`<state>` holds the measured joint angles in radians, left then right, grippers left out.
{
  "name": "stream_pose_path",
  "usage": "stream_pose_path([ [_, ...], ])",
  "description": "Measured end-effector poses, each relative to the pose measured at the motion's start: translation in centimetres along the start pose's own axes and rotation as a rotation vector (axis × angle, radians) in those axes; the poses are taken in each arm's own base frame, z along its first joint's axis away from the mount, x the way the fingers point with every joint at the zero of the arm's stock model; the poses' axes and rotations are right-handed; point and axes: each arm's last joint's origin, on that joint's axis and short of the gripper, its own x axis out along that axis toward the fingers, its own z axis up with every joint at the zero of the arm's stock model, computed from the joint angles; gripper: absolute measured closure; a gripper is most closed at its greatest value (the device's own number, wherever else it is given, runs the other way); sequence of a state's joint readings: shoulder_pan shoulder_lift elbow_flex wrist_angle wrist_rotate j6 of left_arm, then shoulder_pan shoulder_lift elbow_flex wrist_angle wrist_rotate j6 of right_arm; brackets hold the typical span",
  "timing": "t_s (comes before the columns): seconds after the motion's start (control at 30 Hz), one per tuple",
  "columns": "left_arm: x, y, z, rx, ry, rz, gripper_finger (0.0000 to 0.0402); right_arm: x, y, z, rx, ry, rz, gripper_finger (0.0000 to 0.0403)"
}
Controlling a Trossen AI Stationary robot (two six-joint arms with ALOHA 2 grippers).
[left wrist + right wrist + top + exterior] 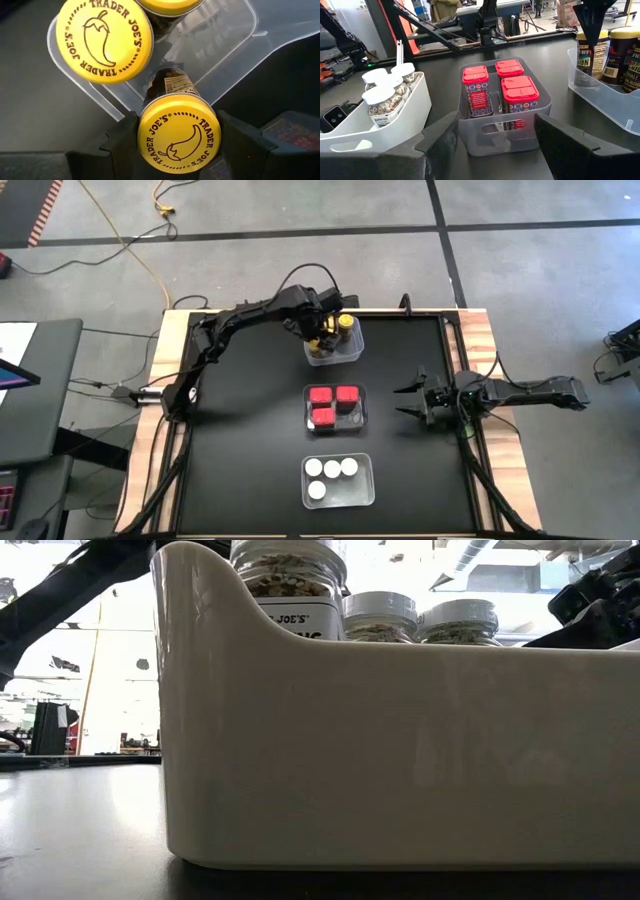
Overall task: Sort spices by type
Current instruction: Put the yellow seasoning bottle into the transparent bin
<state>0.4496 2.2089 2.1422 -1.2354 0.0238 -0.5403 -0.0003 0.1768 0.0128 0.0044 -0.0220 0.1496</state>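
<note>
Sorting looks nearly done: red tins (334, 406) and white-capped jars (331, 472) sit binned; the left gripper (177, 137), jaws grasping a yellow-capped jar (178, 135), hangs over the clear tub (350, 352); right gripper (412, 400) waits, jaws released.

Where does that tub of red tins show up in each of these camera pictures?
High view: tub of red tins, table centre, between the other two tubs.
Low view: not in it; the white tub fills the picture.
Left wrist view: only a red-patterned corner at the edge, possibly it.
Right wrist view: centre, three tins inside.
Shared landmark: the white tub.
</note>
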Motion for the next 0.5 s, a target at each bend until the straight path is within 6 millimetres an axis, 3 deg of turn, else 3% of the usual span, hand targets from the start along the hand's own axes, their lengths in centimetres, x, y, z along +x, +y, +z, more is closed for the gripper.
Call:
stream_pose_path([
  [0.5, 0.05, -0.28, 0.35, 0.019, -0.042, -0.022, 0.0171, 0.0, 0.0, 0.0, 0.0, 0.0, 0.0, 0.0117],
])
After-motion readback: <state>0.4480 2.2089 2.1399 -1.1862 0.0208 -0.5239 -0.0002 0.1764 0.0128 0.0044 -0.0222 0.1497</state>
